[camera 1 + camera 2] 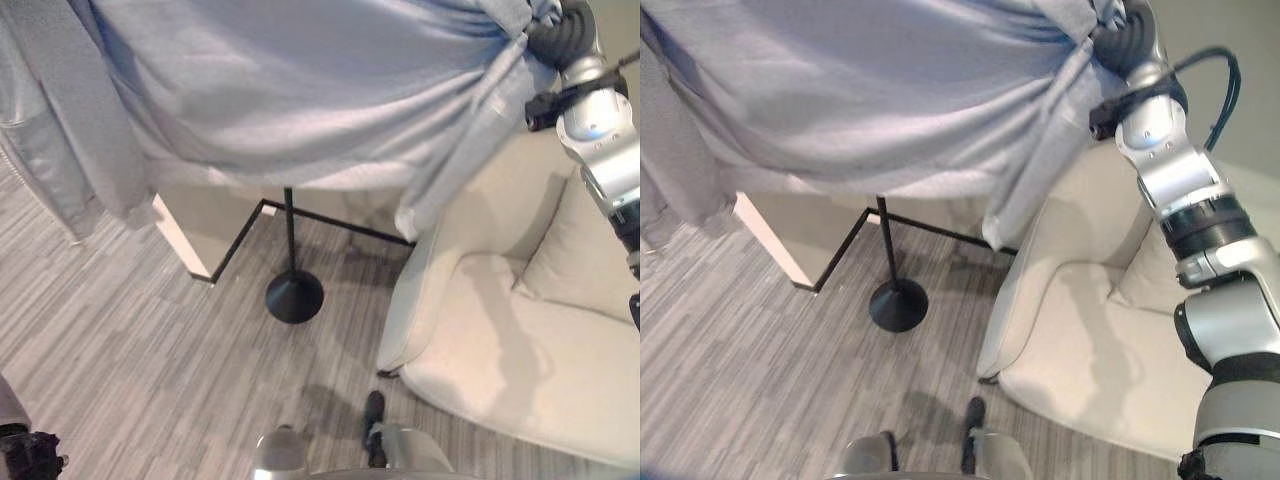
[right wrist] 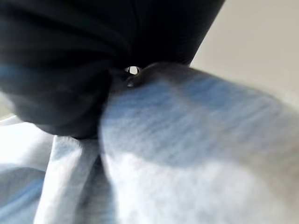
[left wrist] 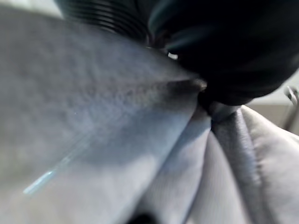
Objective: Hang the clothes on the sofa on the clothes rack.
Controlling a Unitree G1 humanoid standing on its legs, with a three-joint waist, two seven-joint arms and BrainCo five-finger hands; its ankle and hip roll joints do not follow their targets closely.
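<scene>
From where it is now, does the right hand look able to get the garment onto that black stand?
Probably yes. The right hand is up high, bunching the grey garment, which hangs spread above the black stand. Nothing stands between them, though the cloth hides the stand's top.

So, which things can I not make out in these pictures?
- Top of the black metal clothes rack: in both eye views the spread light grey fabric garment covers it.
- Right robot hand: its fingers are buried in bunched cloth.
- Left robot hand: in the left wrist view, dark and blurred against the cloth, fingers hidden.
- Beige cushioned sofa: cut off by the edge.
</scene>
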